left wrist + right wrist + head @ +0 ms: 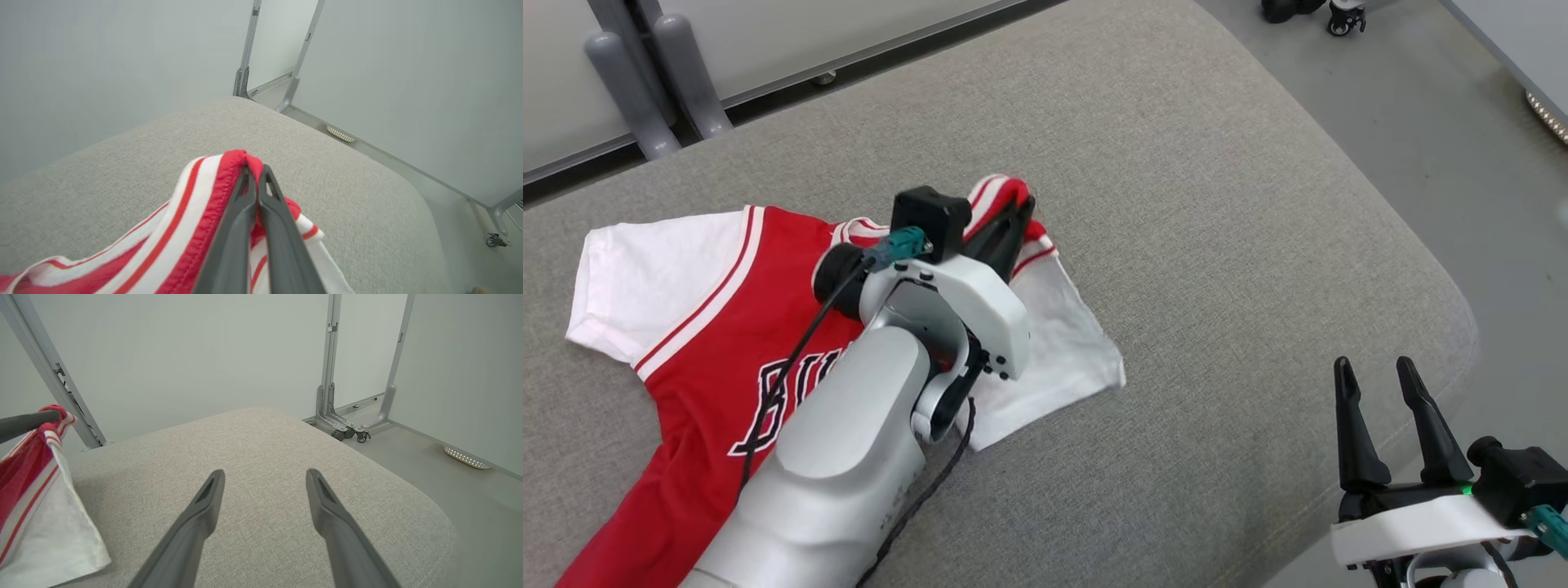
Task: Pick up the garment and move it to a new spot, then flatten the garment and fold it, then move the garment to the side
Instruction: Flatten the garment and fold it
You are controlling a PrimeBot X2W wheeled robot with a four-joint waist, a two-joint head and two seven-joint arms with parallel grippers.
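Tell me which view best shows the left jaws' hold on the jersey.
Left wrist view: the left jaws are shut on the jersey's striped trim, close up. Head view shows the jersey spread out, but the wrist partly covers the pinch. Right wrist view catches the lifted corner side-on.

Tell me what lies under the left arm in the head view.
The red and white garment lies under it, on the grey cushion, its striped edge pinched by the left hand. The arm hides part of the lettering.

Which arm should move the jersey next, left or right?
Left. The left end effector is shut on the jersey at its striped red edge, raised off the cushion. The right end effector stands open off to the side, holding nothing.
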